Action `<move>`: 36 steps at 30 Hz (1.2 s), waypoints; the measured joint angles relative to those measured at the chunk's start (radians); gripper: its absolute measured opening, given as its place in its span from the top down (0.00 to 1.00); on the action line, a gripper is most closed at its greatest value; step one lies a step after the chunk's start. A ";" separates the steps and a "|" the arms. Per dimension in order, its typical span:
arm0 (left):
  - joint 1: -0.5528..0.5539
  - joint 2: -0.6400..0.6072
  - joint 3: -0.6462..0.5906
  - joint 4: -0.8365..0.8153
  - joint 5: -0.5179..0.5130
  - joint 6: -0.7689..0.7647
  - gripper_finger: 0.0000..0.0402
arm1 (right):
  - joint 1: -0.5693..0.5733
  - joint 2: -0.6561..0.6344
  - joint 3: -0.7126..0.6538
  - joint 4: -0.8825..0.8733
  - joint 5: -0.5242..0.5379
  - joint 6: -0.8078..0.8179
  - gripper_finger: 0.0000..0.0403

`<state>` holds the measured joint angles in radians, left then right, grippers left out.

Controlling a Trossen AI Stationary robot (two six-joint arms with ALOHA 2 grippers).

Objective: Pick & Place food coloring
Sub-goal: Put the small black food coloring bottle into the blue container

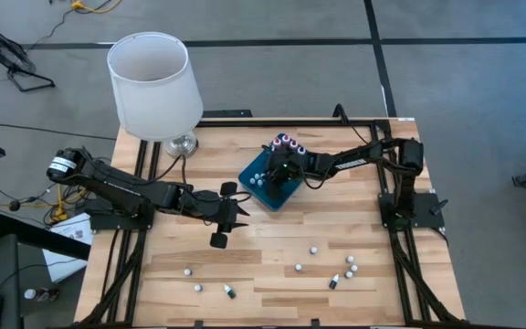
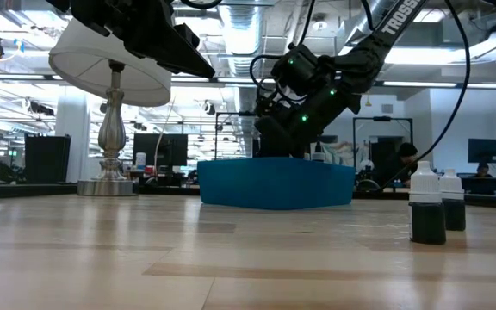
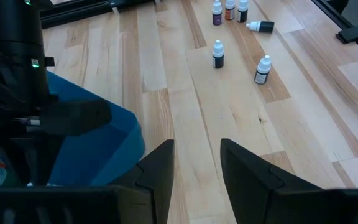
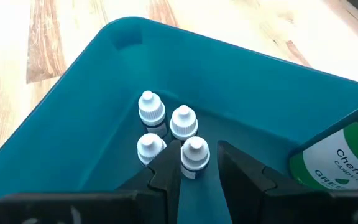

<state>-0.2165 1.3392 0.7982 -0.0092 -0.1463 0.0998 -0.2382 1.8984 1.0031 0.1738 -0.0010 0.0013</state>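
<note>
A: Starting at the right gripper, inside the teal tray. Its 2 dark fingers are standing slightly apart with a white-capped food coloring bottle sitting between the tips. Whether the pads are pressing on it, I cannot tell.

B: 3 more white-capped bottles are crowding just beside that 1 on the tray floor, all upright, and a larger bottle with a green label is leaning in at the tray's side.

A: From above, the right arm is reaching across to the tray, and a cluster of bottles with reddish tops is sitting at the tray's far edge.

B: Now the left gripper. Its jaws are standing apart, nothing between them, hovering over bare wood just beside the tray on the lamp's side.

A: The left wrist view is showing its 2 fingers spread over the planks with the tray's blue wall next to them.

B: And the rest of the food coloring bottles are lying scattered on the wooden table, well apart from the tray, toward the near edge; some are upright, 1 or 2 are on their sides.

A: At table height, 2 dark bottles are standing in front, with the tray behind them.

B: The white-shaded lamp is standing at the table's far corner, well away from the tray.
</note>
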 joint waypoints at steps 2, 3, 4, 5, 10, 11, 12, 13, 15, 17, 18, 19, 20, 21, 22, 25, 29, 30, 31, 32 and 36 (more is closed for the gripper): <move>0.000 0.000 0.000 0.000 0.000 -0.001 0.69 | 0.000 0.000 0.000 0.000 0.000 0.000 0.74; 0.000 0.000 0.000 0.000 0.000 -0.002 0.69 | 0.000 0.000 0.000 0.000 0.001 0.000 0.74; 0.000 0.000 0.000 0.000 0.000 -0.002 0.69 | -0.001 -0.001 0.000 0.000 0.005 0.000 0.73; 0.000 0.000 0.000 0.000 0.000 -0.002 0.69 | -0.002 -0.007 0.000 -0.004 0.010 0.000 0.73; 0.000 0.000 0.000 -0.002 0.000 -0.008 0.69 | -0.006 -0.085 -0.001 -0.048 0.026 -0.001 0.72; 0.000 0.000 0.000 -0.003 0.000 -0.008 0.69 | -0.006 -0.105 -0.001 -0.068 0.026 -0.005 0.72; 0.000 0.000 0.000 -0.004 0.000 -0.008 0.69 | -0.006 -0.126 -0.001 -0.087 0.026 -0.006 0.72; 0.000 0.000 0.000 -0.004 0.000 -0.008 0.69 | -0.004 -0.151 -0.001 -0.115 0.026 -0.008 0.72; 0.000 0.000 0.000 -0.004 0.000 -0.008 0.69 | 0.009 -0.210 -0.001 -0.177 0.026 -0.020 0.72; 0.000 0.000 0.000 -0.007 0.000 -0.008 0.69 | 0.031 -0.276 0.000 -0.259 0.026 -0.044 0.72; 0.000 0.000 0.000 -0.010 0.000 -0.008 0.69 | 0.045 -0.308 0.000 -0.297 0.026 -0.054 0.72; 0.000 0.000 0.000 -0.012 0.000 -0.008 0.69 | 0.059 -0.341 0.000 -0.332 0.026 -0.060 0.72; 0.000 0.000 0.000 -0.014 0.000 -0.009 0.69 | 0.075 -0.373 0.000 -0.369 0.026 -0.062 0.72; 0.000 0.000 0.000 -0.016 0.000 -0.009 0.69 | 0.092 -0.408 0.000 -0.410 0.027 -0.063 0.72; 0.000 0.000 0.000 -0.019 0.000 -0.010 0.69 | 0.110 -0.439 0.000 -0.448 0.027 -0.063 0.72; 0.000 0.000 0.000 -0.026 0.000 -0.015 0.69 | 0.172 -0.528 0.000 -0.568 0.030 -0.055 0.72; 0.000 0.000 0.000 -0.027 0.001 -0.015 0.69 | 0.274 -0.624 0.000 -0.722 0.029 -0.020 0.72; 0.000 0.000 0.000 -0.026 0.002 -0.016 0.69 | 0.302 -0.641 -0.001 -0.752 0.029 -0.008 0.72; 0.000 0.000 0.000 -0.026 0.005 -0.017 0.69 | 0.333 -0.659 -0.009 -0.771 0.029 0.008 0.72; 0.000 0.000 0.000 -0.026 0.010 -0.018 0.69 | 0.363 -0.676 -0.020 -0.795 0.030 0.029 0.72; 0.000 0.000 0.000 -0.026 0.011 -0.033 0.69 | 0.496 -0.733 -0.075 -0.850 0.076 0.160 0.72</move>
<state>-0.2165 1.3392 0.7982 -0.0353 -0.1353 0.0668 0.2579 1.1652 0.9283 -0.6760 0.0749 0.1615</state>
